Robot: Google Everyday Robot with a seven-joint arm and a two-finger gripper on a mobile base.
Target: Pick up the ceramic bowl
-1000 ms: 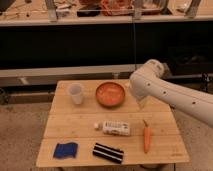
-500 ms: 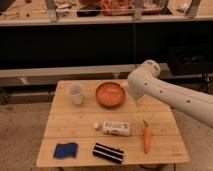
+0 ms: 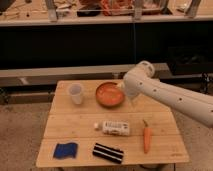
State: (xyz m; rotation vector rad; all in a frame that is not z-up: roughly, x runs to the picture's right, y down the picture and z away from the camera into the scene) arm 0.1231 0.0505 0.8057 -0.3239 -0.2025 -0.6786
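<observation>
Gripper (image 3: 132, 101) is hanging at the right rim of the bowl (image 3: 110, 94), can't tell if it's open or closed; I'm seeing open table (image 3: 162, 127) to its right.

arm (image 3: 167, 96): swings further left toward the ceramic bowl (image 3: 107, 95) | gripper (image 3: 125, 90): now at the bowl's right rim, closer than before

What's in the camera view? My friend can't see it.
A robot arm reaches over a wooden table, its gripper by the right rim of the orange ceramic bowl. A cup, bottle, carrot, blue sponge and striped object are nearby.
</observation>
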